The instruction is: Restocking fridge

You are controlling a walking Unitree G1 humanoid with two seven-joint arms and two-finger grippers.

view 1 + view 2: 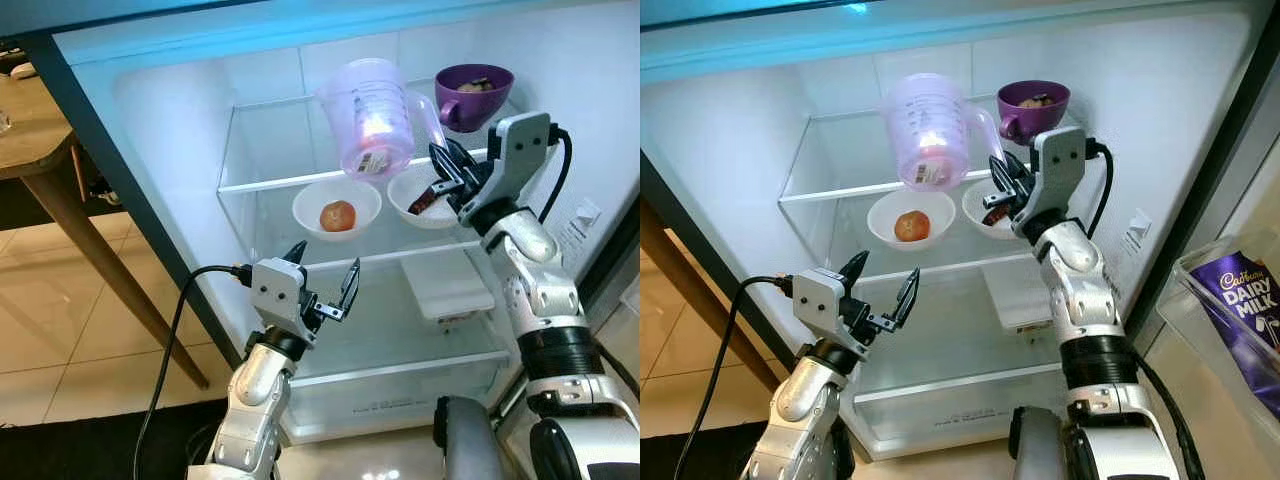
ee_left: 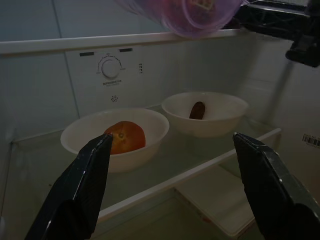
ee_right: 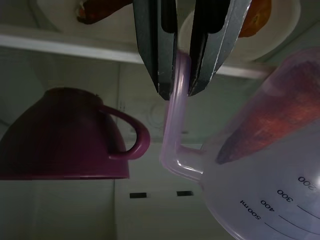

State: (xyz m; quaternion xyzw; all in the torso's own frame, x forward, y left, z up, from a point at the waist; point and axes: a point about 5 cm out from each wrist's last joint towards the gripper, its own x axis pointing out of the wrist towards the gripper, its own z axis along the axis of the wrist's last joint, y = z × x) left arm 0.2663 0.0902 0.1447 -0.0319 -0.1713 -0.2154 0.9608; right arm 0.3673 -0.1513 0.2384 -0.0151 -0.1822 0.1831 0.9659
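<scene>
Inside the open fridge (image 1: 180,140), the right tool (image 1: 447,172) has its two black fingers (image 3: 157,55) pinched on the thin handle of a translucent pink measuring jug (image 1: 368,115), which hangs in the air in front of the upper glass shelf (image 1: 262,180), tilted, its base not resting on anything that I can see. Just beside it on that shelf sits a purple cup (image 1: 473,93) with something in it. On the middle shelf (image 2: 165,175) below stand two white bowls, near each other: the left bowl (image 1: 336,205) holds a round orange-red fruit (image 1: 338,215), the right bowl (image 2: 205,112) a small dark piece of food.

The left tool (image 1: 322,285) hovers lower down, in front of the middle shelf, its fingers spread wide with nothing between them.

By my reading, the step in hand is putting the jug away on the upper shelf. The next move calls for levelling the jug, easing it over the shelf edge into the free space left of the purple cup, setting its base flat on the glass, and only then letting go of the handle; the grip is narrow, so the jug may swing.

A white tray (image 1: 447,285) lies on the bottom shelf. Outside, a wooden worktop (image 1: 30,130) with a slanted leg stands on a glossy tiled floor (image 1: 60,340), and a Cadbury Dairy Milk packet (image 1: 1245,300) sits in the door rack.
</scene>
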